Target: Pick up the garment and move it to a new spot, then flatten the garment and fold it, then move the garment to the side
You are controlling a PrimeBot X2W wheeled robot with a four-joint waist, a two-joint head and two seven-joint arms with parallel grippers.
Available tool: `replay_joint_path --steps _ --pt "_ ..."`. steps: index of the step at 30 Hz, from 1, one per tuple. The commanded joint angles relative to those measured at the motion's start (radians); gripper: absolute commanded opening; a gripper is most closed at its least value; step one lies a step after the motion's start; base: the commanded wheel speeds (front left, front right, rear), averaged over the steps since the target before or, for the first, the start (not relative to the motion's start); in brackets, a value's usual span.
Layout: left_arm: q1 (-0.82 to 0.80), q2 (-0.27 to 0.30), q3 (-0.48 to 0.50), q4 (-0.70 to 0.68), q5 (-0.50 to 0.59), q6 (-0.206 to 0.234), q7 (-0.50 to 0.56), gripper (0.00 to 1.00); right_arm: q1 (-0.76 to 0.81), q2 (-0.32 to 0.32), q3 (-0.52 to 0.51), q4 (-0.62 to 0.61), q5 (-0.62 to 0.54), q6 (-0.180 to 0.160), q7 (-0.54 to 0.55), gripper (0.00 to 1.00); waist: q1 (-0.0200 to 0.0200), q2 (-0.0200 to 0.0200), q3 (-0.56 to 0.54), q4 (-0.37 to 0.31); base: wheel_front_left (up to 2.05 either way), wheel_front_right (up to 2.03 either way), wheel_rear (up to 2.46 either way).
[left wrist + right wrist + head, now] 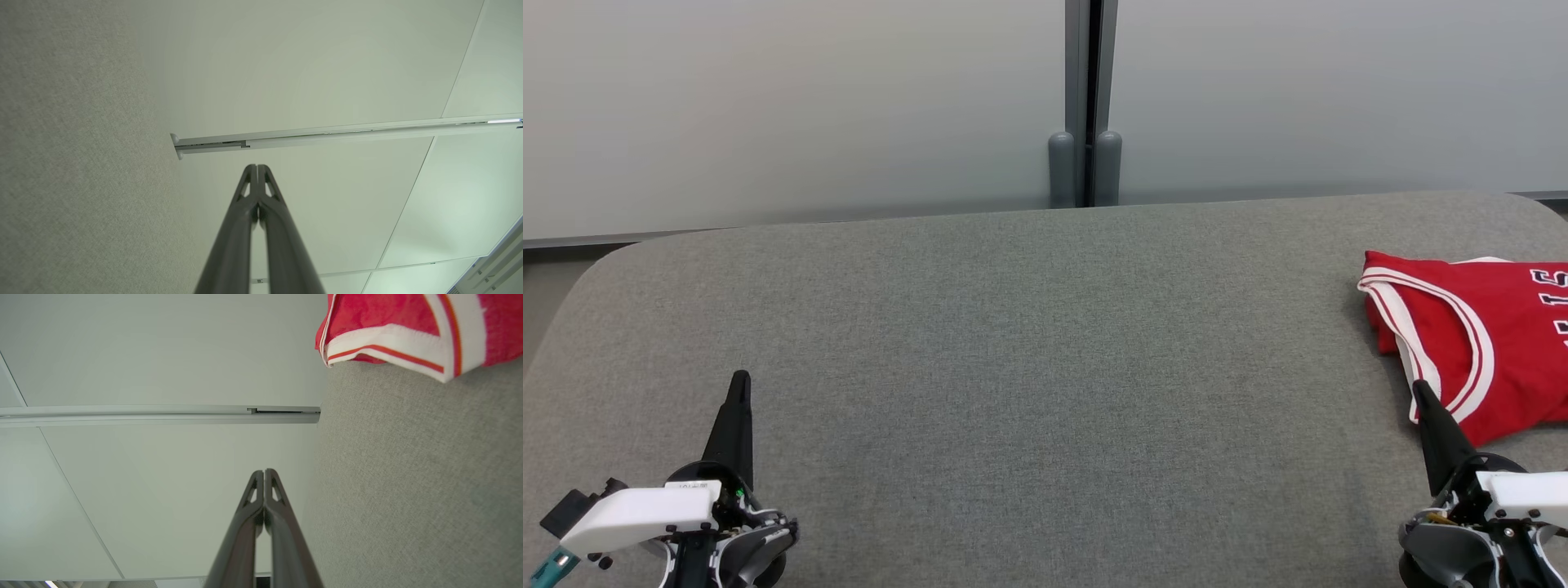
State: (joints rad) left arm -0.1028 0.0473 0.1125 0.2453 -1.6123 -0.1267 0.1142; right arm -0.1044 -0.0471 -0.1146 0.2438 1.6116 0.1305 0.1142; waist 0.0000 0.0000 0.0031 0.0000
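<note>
The left pincer [740,382] is resting at the lower left, low over the grey tabletop [1029,343]. Its two dark fingers are pressing together on nothing and pointing away from the robot toward the pale wall panels [800,106]. The right pincer [1419,389] is holding the same pose at the lower right, likewise closed and empty. Its tip is sitting just beside the near edge of the garment [1470,327]. This red jersey with white trim is lying folded over itself at the tabletop's far right, running past the edge of the head view.

Garment [1462,343]: dark and white lettering [1553,300] cut off, illegible.
</note>
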Motion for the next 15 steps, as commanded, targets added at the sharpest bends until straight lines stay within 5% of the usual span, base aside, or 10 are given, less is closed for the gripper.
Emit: replay_joint_path --steps 1,15 --pt "-0.013 0.006 0.004 0.001 -0.001 -0.008 0.004 0.0 -0.008 -0.004 -0.002 0.002 0.002 0.0 0.004 0.0 0.0 0.0 0.0 0.0 0.0 0.0 0.0" --pt "-0.013 0.006 0.004 0.001 -0.001 -0.008 0.004 0.0 -0.008 -0.004 -0.001 0.002 0.002 0.0 0.004 0.0 0.0 0.0 0.0 0.0 0.0 0.0 0.0"
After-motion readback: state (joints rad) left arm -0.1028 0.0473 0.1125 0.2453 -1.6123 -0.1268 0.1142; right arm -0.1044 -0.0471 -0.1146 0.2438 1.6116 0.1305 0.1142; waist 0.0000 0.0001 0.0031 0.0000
